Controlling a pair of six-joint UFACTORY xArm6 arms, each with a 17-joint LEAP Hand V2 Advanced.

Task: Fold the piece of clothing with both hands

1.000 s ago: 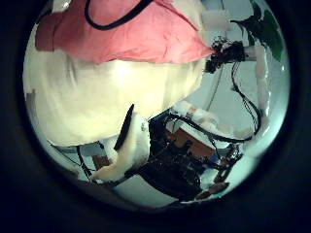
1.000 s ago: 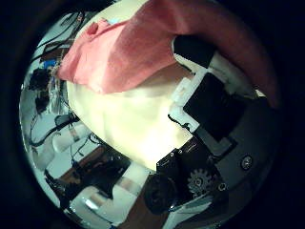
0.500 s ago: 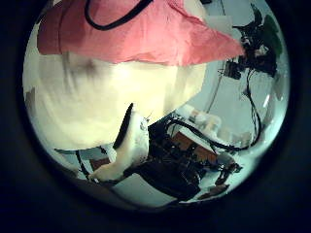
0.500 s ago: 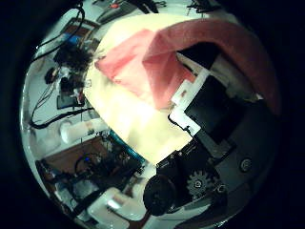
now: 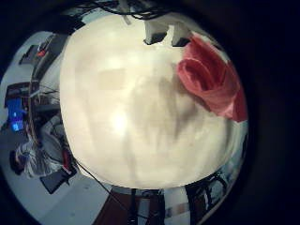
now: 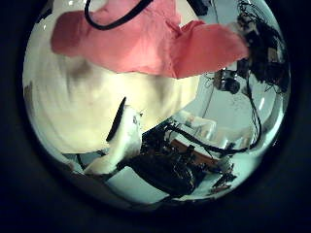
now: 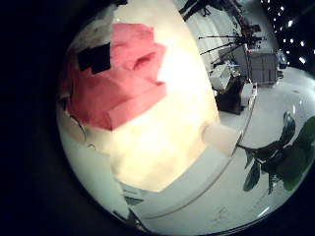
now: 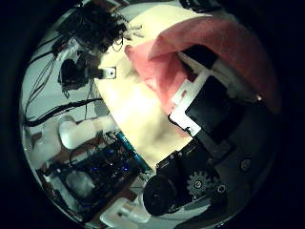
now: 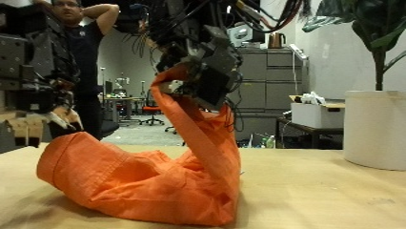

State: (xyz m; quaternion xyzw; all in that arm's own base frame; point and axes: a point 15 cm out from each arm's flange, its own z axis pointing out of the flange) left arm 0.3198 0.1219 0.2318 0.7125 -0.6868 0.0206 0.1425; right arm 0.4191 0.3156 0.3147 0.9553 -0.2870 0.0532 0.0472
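Note:
An orange garment (image 9: pixel 140 181) lies heaped on the wooden table (image 9: pixel 317 205). One strip of it rises steeply to my right hand (image 9: pixel 203 67), which is shut on its upper end well above the table. In the right thumb side palm view the cloth (image 8: pixel 210 43) drapes over that hand's fingers (image 8: pixel 195 91). My left hand (image 9: pixel 57 110) hangs just over the far end of the heap; its grip does not show. The cloth (image 6: pixel 146 44) fills much of the left thumb side palm view. From above, the heap (image 7: pixel 118 84) sits on the bare tabletop (image 5: pixel 122 112).
A tall white planter (image 9: pixel 375 129) with a leafy plant stands on the table on the right hand's side, and shows again as the planter (image 7: pixel 224 138) in a palm view. Cabinets and equipment racks stand behind the table.
The right hand has risen with the cloth, and the table now lies farther from its palm. In the left thumb side view a corner of the cloth has stretched outward.

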